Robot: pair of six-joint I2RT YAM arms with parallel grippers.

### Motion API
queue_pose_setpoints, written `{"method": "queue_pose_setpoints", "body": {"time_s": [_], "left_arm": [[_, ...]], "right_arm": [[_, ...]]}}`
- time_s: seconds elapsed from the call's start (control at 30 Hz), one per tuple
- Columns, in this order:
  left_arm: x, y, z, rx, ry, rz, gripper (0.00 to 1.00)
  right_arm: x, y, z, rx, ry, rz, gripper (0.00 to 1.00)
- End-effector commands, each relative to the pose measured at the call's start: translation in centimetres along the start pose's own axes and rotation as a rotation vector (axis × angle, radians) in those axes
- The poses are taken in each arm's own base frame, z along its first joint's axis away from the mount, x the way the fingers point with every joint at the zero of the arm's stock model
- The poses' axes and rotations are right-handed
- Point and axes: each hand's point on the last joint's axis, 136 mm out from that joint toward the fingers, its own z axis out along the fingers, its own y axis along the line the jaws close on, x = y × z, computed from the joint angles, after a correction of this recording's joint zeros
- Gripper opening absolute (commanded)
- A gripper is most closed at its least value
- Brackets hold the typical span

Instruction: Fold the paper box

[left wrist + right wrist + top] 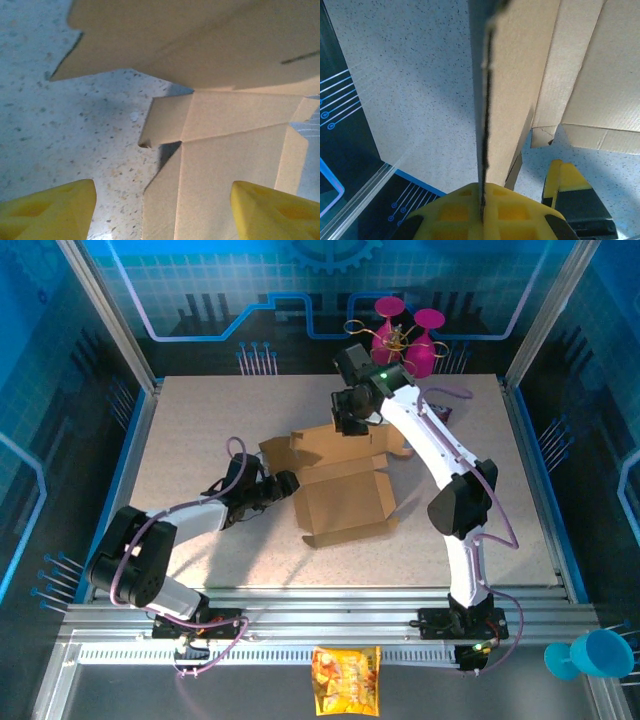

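The paper box (345,502) lies in the middle of the desk (200,430), just right of centre in the top view. Its brown base panel is flat and open to the camera, with low side flaps around it and a larger far panel standing up behind.

The right pincer (352,420) is at the top edge of that raised far panel. In the right wrist view its yellow fingers (455,210) are pressed together on the thin cardboard edge, which runs up the frame from between them.

The left pincer (290,483) sits low at the box's left side, just beside the far left corner of the base panel. In the left wrist view its two yellow fingertips (50,210) stand spread wide at the bottom corners of the frame and grip nothing. Beyond them are a folded tab and a side flap, with the speckled desk to the left.

Farther out, two pink goblets (405,335) stand at the back edge, upper centre. A yellow-orange snack bag (346,680) lies on the rail at the bottom centre, and a blue cup (590,655) lies tipped at the lower right.
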Motion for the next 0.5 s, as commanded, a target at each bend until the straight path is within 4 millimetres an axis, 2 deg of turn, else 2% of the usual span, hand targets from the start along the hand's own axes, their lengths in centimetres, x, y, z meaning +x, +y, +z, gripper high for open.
{"method": "queue_pose_setpoints", "body": {"time_s": [0.0,0.33,0.4,0.47], "left_arm": [[-1.9,-1.5,0.7,0.037,-0.089,0.078,0.70],[-2.7,-3.7,3.0,0.100,-0.138,0.065,0.50],[-3.0,-4.0,2.9,0.101,-0.150,0.055,0.47],[-3.4,-4.1,1.8,0.085,-0.184,0.043,0.48]], "right_arm": [[-0.3,0.3,-2.6,-0.025,0.005,0.037,0.00],[-0.7,0.5,-2.4,-0.020,0.020,0.065,0.00],[-1.0,0.7,-2.3,-0.023,0.017,0.074,0.00],[-1.5,0.9,-2.4,-0.028,0.013,0.086,0.00]]}}
